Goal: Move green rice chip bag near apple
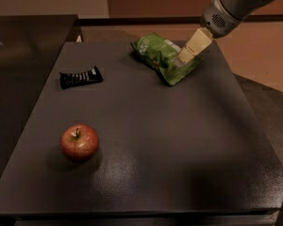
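My gripper (188, 54) hangs over the far right of the dark tabletop (179, 149). It tilts down from the upper right onto the right end of the green rice chip bag (156, 55), I judge because that loose end offers the easiest hold. Whether I am spread, pressed together or pinching the foil I cannot tell (my cream tip overlaps the bag). The bag lies flat near the far edge, crinkled, bright green with a pale label patch, set diagonally. The apple (79, 142) sits front left, well apart, so the whole carry is not yet done. A black wrapped bar (80, 77) lies at the left, off the straight line between them.
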`<action>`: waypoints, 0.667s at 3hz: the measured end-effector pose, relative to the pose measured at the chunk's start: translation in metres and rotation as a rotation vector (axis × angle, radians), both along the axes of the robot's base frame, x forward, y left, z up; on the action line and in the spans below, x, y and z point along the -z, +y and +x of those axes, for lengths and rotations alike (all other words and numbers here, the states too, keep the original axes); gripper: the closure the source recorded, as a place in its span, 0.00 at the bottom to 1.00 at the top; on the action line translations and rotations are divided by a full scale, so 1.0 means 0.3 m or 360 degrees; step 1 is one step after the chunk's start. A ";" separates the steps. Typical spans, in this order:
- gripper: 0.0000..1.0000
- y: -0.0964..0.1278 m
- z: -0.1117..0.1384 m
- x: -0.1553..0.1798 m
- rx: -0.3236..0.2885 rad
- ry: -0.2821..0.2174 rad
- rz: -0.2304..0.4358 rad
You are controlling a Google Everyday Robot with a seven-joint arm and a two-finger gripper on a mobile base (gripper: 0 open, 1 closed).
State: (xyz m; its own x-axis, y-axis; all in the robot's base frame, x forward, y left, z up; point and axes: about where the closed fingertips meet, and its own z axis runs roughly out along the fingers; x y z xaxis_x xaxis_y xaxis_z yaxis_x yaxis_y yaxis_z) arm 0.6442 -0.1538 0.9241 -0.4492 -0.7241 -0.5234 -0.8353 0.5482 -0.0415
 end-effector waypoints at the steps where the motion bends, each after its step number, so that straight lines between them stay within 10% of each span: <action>1: 0.00 0.046 0.069 0.057 0.0061 0.0059 0.0060; 2: 0.00 0.074 0.118 0.103 0.0118 0.0089 0.0077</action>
